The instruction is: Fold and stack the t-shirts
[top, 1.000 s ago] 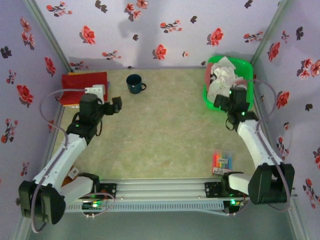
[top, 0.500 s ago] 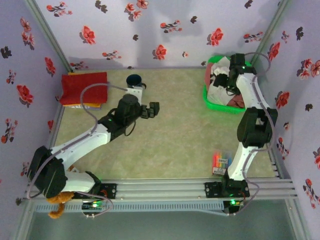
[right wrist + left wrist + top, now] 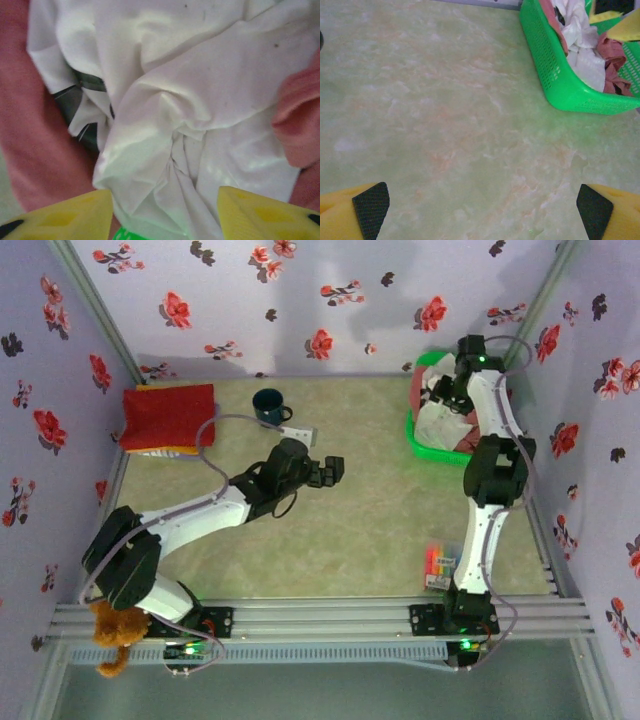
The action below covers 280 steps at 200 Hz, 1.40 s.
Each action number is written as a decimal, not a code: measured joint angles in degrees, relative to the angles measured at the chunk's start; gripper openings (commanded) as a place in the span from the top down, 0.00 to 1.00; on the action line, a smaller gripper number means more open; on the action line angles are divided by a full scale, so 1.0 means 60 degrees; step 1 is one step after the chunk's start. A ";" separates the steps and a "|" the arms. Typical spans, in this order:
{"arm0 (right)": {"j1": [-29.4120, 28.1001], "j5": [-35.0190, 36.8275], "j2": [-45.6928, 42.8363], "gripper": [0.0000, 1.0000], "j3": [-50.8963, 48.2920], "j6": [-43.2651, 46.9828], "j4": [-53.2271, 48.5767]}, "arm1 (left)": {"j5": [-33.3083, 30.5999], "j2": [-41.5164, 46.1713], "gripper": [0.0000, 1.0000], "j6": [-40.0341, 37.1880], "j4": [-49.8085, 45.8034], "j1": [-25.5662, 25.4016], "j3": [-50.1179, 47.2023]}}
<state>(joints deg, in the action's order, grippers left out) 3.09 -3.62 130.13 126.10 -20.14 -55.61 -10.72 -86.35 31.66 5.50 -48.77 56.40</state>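
Mottled pale-green surface (image 3: 350, 540), boxed by lilac walls (image 3: 300, 310) printed with red flowers. A folded red t-shirt (image 3: 168, 412) lies on a low pile at the far left corner with a dark mug (image 3: 268, 406) near it, and a green basket (image 3: 412, 430) at far right holds the crumpled white t-shirt (image 3: 200, 100) among pink t-shirts (image 3: 35, 125). Left arm stretches low across the middle, left pincer (image 3: 330, 470) released wide over bare surface; right arm rears up and bends down into the basket, right pincer (image 3: 165, 212) straddling a fold of the white t-shirt, and one cannot tell whether it is clenched on the cloth.
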 measured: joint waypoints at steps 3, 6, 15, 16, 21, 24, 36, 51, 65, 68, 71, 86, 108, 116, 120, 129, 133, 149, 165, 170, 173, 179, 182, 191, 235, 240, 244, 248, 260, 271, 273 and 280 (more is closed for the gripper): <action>0.0004 -0.0036 0.0106 0.45 0.0095 -0.0011 0.0000 | 0.0004 -0.0033 0.01 0.0007 0.0000 -0.0007 0.0029; 0.0004 -0.0073 0.0193 0.45 0.0171 -0.0011 0.0007 | 0.0015 -0.0055 0.00 0.0018 0.0011 -0.0007 0.0051; 0.0004 -0.0200 0.0433 0.45 0.0368 -0.0025 0.0015 | 0.0047 -0.0117 0.01 0.0044 0.0018 -0.0007 0.0117; 0.0004 -0.0208 0.0452 0.45 0.0379 -0.0025 0.0018 | 0.0051 -0.0120 0.01 0.0051 0.0018 -0.0007 0.0127; 0.0004 -0.0273 0.0543 0.46 0.0470 -0.0062 0.0018 | 0.0073 -0.0153 0.01 0.0073 0.0018 -0.0007 0.0164; 0.0004 -0.0310 0.0597 0.46 0.0514 -0.0091 0.0022 | 0.0076 -0.0178 0.01 0.0098 0.0018 -0.0007 0.0186; 0.0004 -0.0477 0.0714 0.46 0.0627 -0.0164 0.0076 | 0.0131 -0.0259 0.00 0.0149 0.0018 -0.0007 0.0262; 0.0004 -0.0619 0.0747 0.46 0.0656 -0.0251 0.0193 | 0.0153 -0.0372 0.00 0.0189 0.0018 -0.0029 0.0342; 0.0004 -0.0703 0.0765 0.48 0.0670 -0.0335 0.0331 | 0.0215 -0.0459 0.01 0.0215 0.0015 -0.0069 0.0390; 0.0004 -0.0718 0.0772 0.49 0.0678 -0.0342 0.0368 | 0.0219 -0.0477 0.01 0.0215 0.0011 -0.0084 0.0397; 0.0004 -0.0729 0.0794 0.50 0.0703 -0.0372 0.0382 | 0.0219 -0.0492 0.01 0.0222 0.0015 -0.0095 0.0397; 0.0007 -0.0747 0.0973 0.54 0.0943 -0.0525 0.0514 | 0.0259 -0.0521 0.00 0.0244 0.0007 -0.0153 0.0401; 0.0007 -0.0831 0.1260 0.65 0.1246 -0.0721 0.0579 | 0.0321 -0.0565 0.00 0.0248 -0.0007 -0.0186 0.0415; 0.0007 -0.0882 0.1337 0.67 0.1300 -0.0754 0.0583 | 0.0328 -0.0576 0.00 0.0248 -0.0029 -0.0186 0.0426; 0.0004 -0.0907 0.1362 0.68 0.1315 -0.0787 0.0583 | 0.0328 -0.0583 0.00 0.0251 -0.0058 -0.0186 0.0448; 0.0004 -0.0951 0.1399 0.69 0.1322 -0.0812 0.0579 | 0.0335 -0.0612 0.01 0.0288 -0.0080 -0.0186 0.0506; 0.0007 -0.0962 0.1410 0.72 0.1322 -0.0823 0.0579 | 0.0368 -0.0627 0.01 0.0317 -0.0102 -0.0182 0.0546; 0.0007 -0.1045 0.1443 0.81 0.1315 -0.0827 0.0590 | 0.0506 -0.0729 0.01 0.0350 -0.0211 -0.0182 0.0780; 0.0007 -0.1166 0.1443 0.88 0.1279 -0.0896 0.0634 | 0.0707 -0.0885 0.01 0.0350 -0.0335 -0.0182 0.1151; 0.0007 -0.1195 0.1443 0.92 0.1275 -0.0885 0.0652 | 0.0765 -0.0929 0.01 0.0350 -0.0357 -0.0182 0.1260; 0.0007 -0.1206 0.1443 0.94 0.1264 -0.0922 0.0659 | 0.0805 -0.0947 0.01 0.0350 -0.0382 -0.0182 0.1319; 0.0004 -0.1260 0.1443 0.98 0.1239 -0.0896 0.0678 | 0.0885 -0.1005 0.00 0.0350 -0.0444 -0.0182 0.1461; 0.0004 -0.1297 0.1443 1.00 0.1217 -0.0922 0.0692 | 0.0922 -0.1031 0.01 0.0350 -0.0463 -0.0178 0.1519; 0.0004 -0.1381 0.1443 1.00 0.1198 -0.0885 0.0696 | 0.1042 -0.1129 0.00 0.0353 -0.0543 -0.0175 0.1727; 0.0004 -0.1402 0.1359 1.00 0.0907 -0.0831 0.0845 | 0.1406 -0.1515 0.00 0.0426 -0.1501 -0.0168 0.2619; 0.0004 -0.1402 0.1304 1.00 0.0820 -0.0834 0.0867 | 0.1410 -0.1548 0.01 0.0426 -0.1687 -0.0149 0.2743; 0.0000 -0.1402 0.1260 1.00 0.0750 -0.0834 0.0871 | 0.1417 -0.1563 0.01 0.0426 -0.1807 -0.0146 0.2830; -0.0004 -0.1399 0.1224 1.00 0.0703 -0.0838 0.0871 | 0.1432 -0.1577 0.01 0.0426 -0.1916 -0.0138 0.2914; -0.0018 -0.1392 0.1089 1.00 0.0616 -0.0871 0.0871 | 0.1472 -0.1581 0.01 0.0426 -0.2084 -0.0117 0.3042; -0.0058 -0.1362 0.0896 1.00 0.0565 -0.0889 0.0871 | 0.1512 -0.1585 0.00 0.0437 -0.2153 -0.0098 0.3082; -0.0062 -0.1359 0.0849 1.00 0.0554 -0.0907 0.0871 | 0.1523 -0.1585 0.01 0.0441 -0.2160 -0.0087 0.3085; -0.0084 -0.1322 0.0699 1.00 0.0525 -0.0907 0.0871 | 0.1588 -0.1599 0.01 0.0459 -0.2208 -0.0066 0.3093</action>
<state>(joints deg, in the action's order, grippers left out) 2.59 -11.55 134.32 129.25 -25.58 -50.39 -1.19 -95.94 34.41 -7.75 -49.17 74.96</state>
